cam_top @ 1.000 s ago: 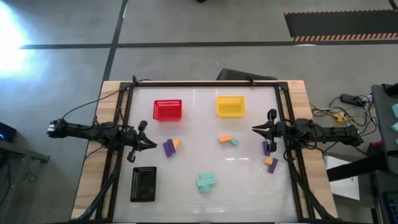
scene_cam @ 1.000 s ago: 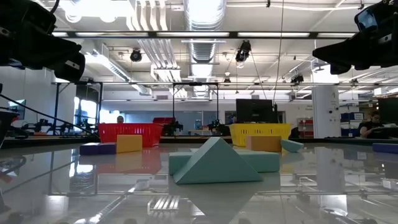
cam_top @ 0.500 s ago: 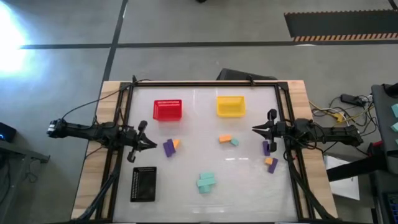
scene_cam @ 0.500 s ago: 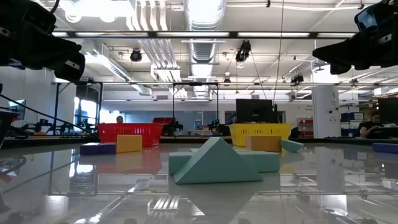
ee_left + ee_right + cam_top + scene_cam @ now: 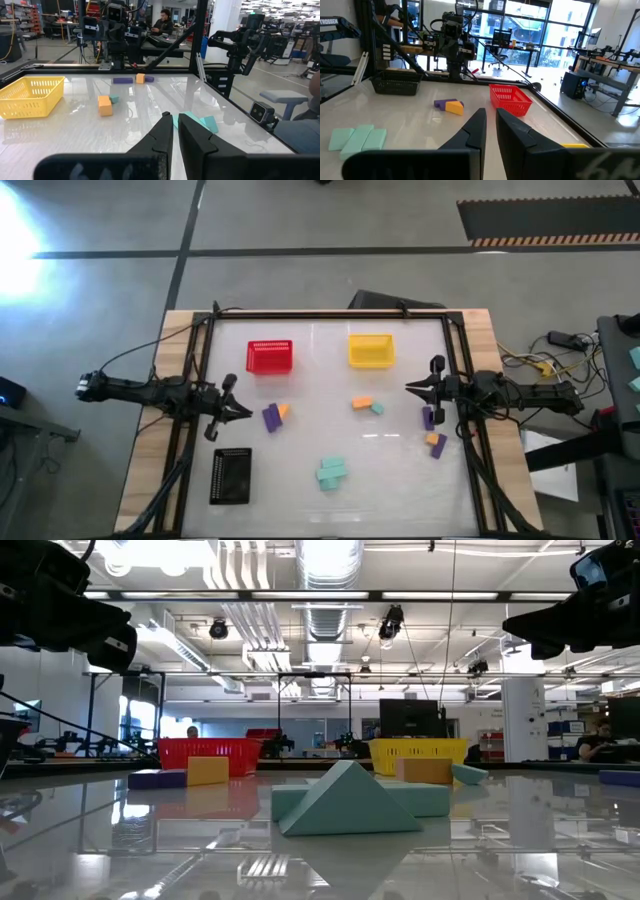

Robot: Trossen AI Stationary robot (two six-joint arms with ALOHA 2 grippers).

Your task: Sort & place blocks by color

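On the table: the white glossy table top fills the middle of the high view, framed by dark rails, with every piece laid out loose, which looks to me like a start layout with nothing sorted yet.
Arms: the left gripper sits at the left edge of the frame's middle band, and the right gripper at the right edge; both point inward over bare table, which I take for a waiting pose.
Fingers: on each arm the fingers are drawn together with only a sliver between them, and they hold nothing.
Baskets: the red basket and yellow basket stand side by side in the upper middle, and the black basket at the lower left, probably one target per colour.
Teal blocks: a cluster lies at the lower centre, touching one another, with one more small teal piece just beside the orange block at centre right.
Purple and orange pair: a purple block touches an orange one, close in front of the left gripper.
Right-edge blocks: purple and orange pieces sit beneath the right arm.
Writing: in the right wrist view, white letters on an arm at the upper left read "TROSSEN"; I can read nothing else.
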